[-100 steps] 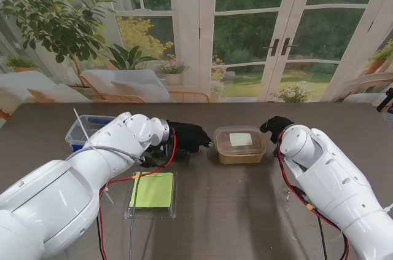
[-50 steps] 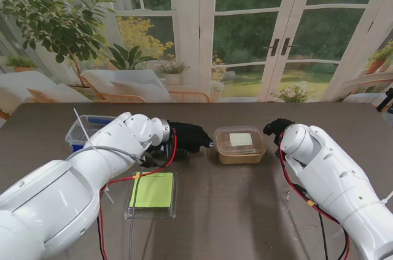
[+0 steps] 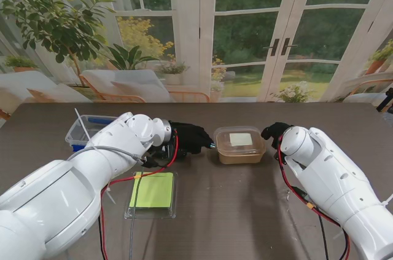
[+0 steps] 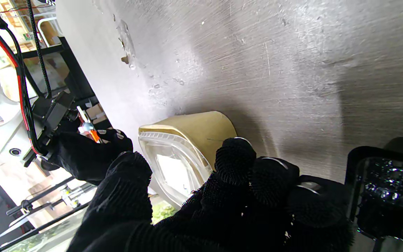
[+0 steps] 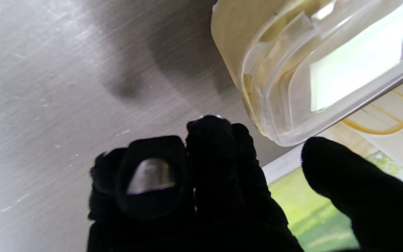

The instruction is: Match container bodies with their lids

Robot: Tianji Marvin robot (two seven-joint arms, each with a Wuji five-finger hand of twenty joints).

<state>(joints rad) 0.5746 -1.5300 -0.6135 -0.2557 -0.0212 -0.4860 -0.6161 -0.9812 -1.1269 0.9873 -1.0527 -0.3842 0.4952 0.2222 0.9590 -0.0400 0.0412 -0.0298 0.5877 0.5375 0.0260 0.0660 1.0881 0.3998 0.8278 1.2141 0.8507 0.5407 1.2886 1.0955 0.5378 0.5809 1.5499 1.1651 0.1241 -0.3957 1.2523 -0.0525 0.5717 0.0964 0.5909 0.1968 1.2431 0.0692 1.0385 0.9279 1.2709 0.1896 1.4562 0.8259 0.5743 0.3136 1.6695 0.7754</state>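
A tan container with a clear lid (image 3: 239,145) stands mid-table; the lid sits on it. My left hand (image 3: 191,137), in a black glove, is at the container's left side, fingertips at its edge, fingers curled and thumb apart, holding nothing. In the left wrist view the tan container (image 4: 194,136) lies just beyond the fingers (image 4: 254,175). My right hand (image 3: 275,130) is close to the container's right side, holding nothing. The right wrist view shows the tan container (image 5: 292,70) past curled fingers (image 5: 201,164), thumb spread apart.
A clear lid with a green paper note on it lies nearer to me on the left. A blue-bottomed clear container (image 3: 85,130) stands at the far left, partly behind my left arm. A black container (image 4: 387,189) shows beside my left hand in the left wrist view.
My right hand has shifted slightly left, closing on the tan container's right side. The left hand and the container have stayed put.
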